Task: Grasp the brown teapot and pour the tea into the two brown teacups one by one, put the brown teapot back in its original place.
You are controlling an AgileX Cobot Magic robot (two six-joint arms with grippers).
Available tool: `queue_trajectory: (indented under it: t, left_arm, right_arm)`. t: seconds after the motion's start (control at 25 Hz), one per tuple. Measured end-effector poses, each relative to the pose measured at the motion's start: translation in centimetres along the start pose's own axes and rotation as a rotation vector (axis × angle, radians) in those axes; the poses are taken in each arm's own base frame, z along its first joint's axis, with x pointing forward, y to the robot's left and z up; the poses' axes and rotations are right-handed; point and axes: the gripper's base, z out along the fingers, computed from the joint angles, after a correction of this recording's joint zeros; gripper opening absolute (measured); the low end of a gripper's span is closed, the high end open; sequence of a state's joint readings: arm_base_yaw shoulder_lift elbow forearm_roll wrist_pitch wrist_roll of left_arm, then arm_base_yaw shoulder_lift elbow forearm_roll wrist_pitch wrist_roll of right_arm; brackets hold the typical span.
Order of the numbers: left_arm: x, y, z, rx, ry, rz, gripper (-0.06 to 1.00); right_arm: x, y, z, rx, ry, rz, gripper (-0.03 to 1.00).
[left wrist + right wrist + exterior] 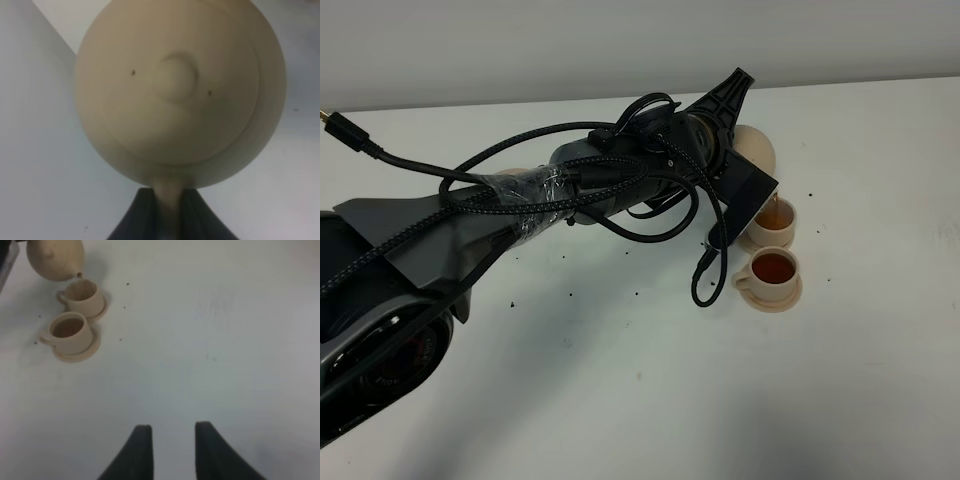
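Note:
My left gripper (pixel 736 150) reaches across to the right and is shut on the loop handle of the brown teapot (pixel 758 148). The teapot is tilted, and a thin stream of tea runs from its spout into the far teacup (pixel 772 226). The near teacup (pixel 775 270) holds tea; each cup stands on its small saucer. In the left wrist view the teapot (pixel 175 90) fills the frame, its handle between my gripper (pixel 167 205) fingers. The right wrist view shows the teapot (pixel 55 260), the far cup (pixel 82 295), the near cup (pixel 70 331) and my open, empty right gripper (pixel 172 450). The wide saucer is mostly hidden.
The white table (pixel 620 380) carries a few small dark specks (pixel 570 294) around the cups. My left arm and its cables (pixel 570 190) stretch across the middle of the exterior view. A wall runs along the table's far edge.

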State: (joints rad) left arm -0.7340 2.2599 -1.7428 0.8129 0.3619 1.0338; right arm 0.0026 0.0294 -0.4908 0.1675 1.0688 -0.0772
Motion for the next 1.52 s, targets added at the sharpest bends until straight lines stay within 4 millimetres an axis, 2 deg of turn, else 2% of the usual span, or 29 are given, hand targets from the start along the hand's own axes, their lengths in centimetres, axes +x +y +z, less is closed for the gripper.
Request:
queue_trajectory:
  t: [1.52]
  left_arm:
    - [-0.3, 0.49, -0.03, -0.055, -0.024, 0.146, 0.16]
  right_arm:
    - [0.0, 0.0, 0.0, 0.0, 0.0, 0.0, 0.24]
